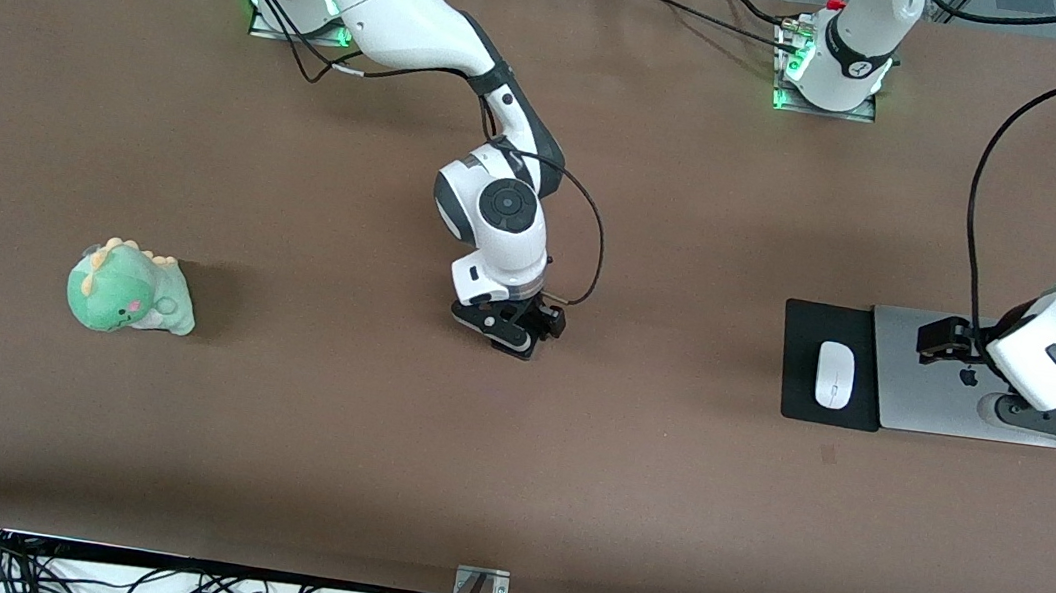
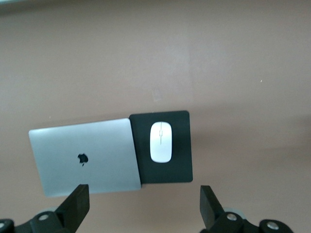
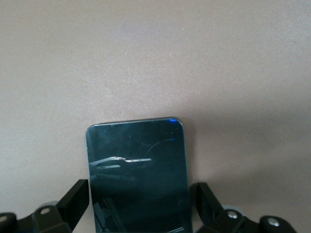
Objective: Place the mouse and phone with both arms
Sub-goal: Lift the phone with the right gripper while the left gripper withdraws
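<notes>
- My right tool (image 1: 512, 327), at frame centre, straddles the phone (image 3: 137, 174), fingers released either side.
- My left tool (image 2: 143, 206) hangs released above the laptop (image 2: 85, 155); mouse (image 1: 835, 375) sits on its pad (image 1: 798, 395).

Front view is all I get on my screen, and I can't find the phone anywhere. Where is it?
Observer: The right wrist view shows the phone, flat, with the brown table around it. It sits straight under the right gripper, which hides it from you.
Operator: Is its screen lit?
Observer: No, it is dark, with only glints of reflected light.
Operator: And the other arm, over the laptop, is it carrying something?
Observer: No. In the left wrist view the left gripper hangs over the laptop with its jaws wide open and nothing between them. The mouse lies on the mouse pad.
</notes>
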Robot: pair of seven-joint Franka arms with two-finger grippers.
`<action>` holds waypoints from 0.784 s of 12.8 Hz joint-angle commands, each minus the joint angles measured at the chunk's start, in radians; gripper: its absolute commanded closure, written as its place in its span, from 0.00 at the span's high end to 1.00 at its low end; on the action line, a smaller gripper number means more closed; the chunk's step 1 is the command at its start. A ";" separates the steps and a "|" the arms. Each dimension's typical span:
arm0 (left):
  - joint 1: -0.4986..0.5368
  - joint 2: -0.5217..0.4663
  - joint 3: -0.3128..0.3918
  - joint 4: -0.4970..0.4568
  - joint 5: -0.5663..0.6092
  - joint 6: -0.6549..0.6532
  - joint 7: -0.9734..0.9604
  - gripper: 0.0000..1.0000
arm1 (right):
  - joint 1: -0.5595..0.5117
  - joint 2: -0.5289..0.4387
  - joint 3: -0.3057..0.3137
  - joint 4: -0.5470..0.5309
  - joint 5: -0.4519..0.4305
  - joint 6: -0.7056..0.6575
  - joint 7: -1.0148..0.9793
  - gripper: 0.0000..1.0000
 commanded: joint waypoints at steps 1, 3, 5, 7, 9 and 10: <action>0.004 0.015 -0.001 0.139 -0.018 -0.132 0.020 1.00 | 0.008 0.023 -0.011 0.033 -0.018 0.008 0.010 0.69; 0.015 0.007 0.013 0.131 -0.059 -0.158 0.025 1.00 | 0.007 0.022 -0.012 0.033 -0.035 0.006 0.004 0.59; -0.011 -0.164 0.092 -0.076 -0.165 -0.067 0.025 1.00 | -0.001 0.004 -0.014 0.033 -0.038 -0.042 -0.028 0.55; -0.025 -0.357 0.131 -0.335 -0.199 0.107 0.067 1.00 | -0.029 -0.035 -0.012 0.033 -0.036 -0.118 -0.091 0.54; -0.036 -0.433 0.132 -0.439 -0.184 0.181 0.120 1.00 | -0.064 -0.082 -0.012 0.031 -0.029 -0.194 -0.192 0.54; -0.034 -0.424 0.134 -0.433 -0.184 0.175 0.115 1.00 | -0.085 -0.108 -0.012 0.027 -0.029 -0.243 -0.259 0.54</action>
